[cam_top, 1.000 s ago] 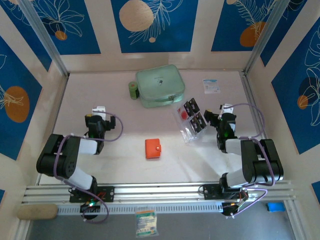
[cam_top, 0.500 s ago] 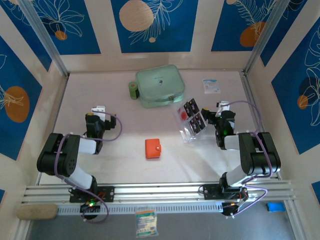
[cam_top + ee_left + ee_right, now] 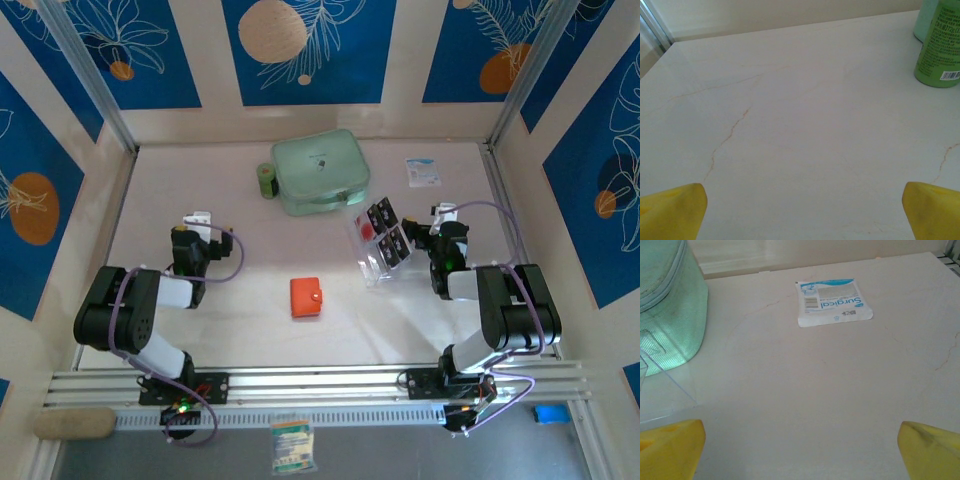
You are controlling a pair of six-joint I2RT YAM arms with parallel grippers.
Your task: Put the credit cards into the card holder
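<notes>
Here, card holder [image 3: 306, 297] flat, snap [image 3: 317, 296] rightward

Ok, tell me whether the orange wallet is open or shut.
Shut: the wallet lies folded flat, its snap button on top.

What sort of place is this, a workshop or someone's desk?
Probably a robot test booth: a left arm and a right arm bolted to a metal rail beside a walled-in table, with small props laid out, like an orange wallet and a mint-green case.
</notes>
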